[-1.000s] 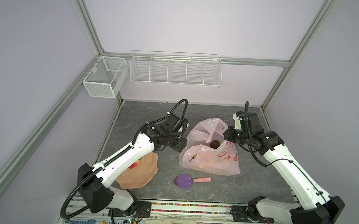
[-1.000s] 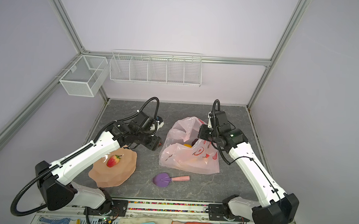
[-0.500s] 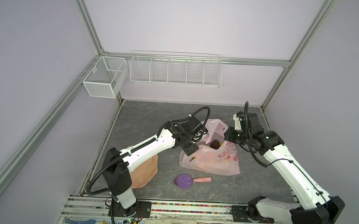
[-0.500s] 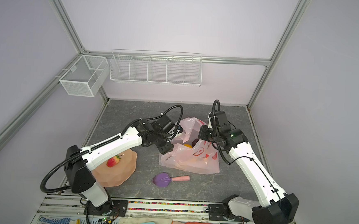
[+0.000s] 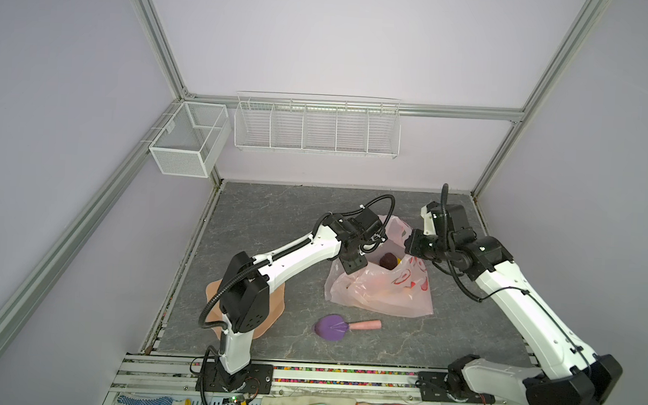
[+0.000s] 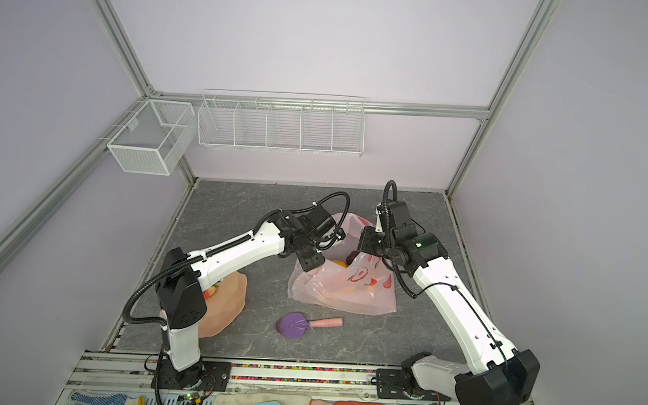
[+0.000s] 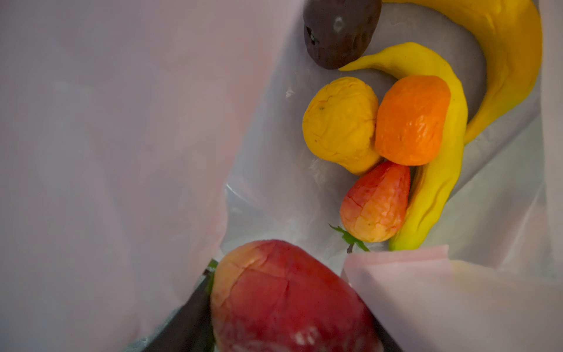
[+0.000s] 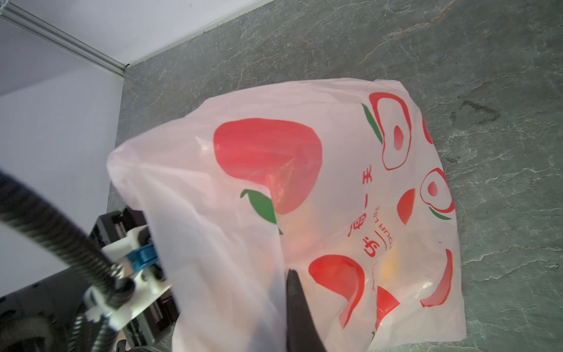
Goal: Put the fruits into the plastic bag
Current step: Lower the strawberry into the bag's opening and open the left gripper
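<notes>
Finding: my left fingers (image 7: 189, 318) are spread round a red-yellow strawberry (image 7: 286, 298) and pinch it inside the mouth of the bag (image 5: 382, 292). They enter from about 11 o'clock of the bag in both top views.

My right fingers (image 8: 300, 314) are pressed together on the bag's rim at about 1 o'clock, lifting it so the mouth gapes.

Contents on the bag's floor: two bananas (image 7: 502, 61), a maroon ball (image 7: 341, 30), a yellow fruit (image 7: 341, 122), an orange fruit (image 7: 411, 119) and a strawberry (image 7: 376, 204). They lie touching one another.

Outside the bag: the bowl (image 6: 227, 301) stands at 8 o'clock of it on the tabletop (image 5: 274, 227), with a red fruit (image 6: 210, 293) showing, largely hidden by my left arm. The scoop (image 5: 332, 325) lies at 6 o'clock and is no concern.

Step in hand, by my judgement: release the strawberry.

Recommendations:
- Carry the strawberry past the rim, over the pile, before parting the fingers.
- A fold of pink film (image 7: 426, 274) lies just beside the strawberry; steer clear of it.
- The right hold should not slacken, or the mouth will collapse.
- Withdraw along the entry line, fingers apart, so the thin film does not snag.
</notes>
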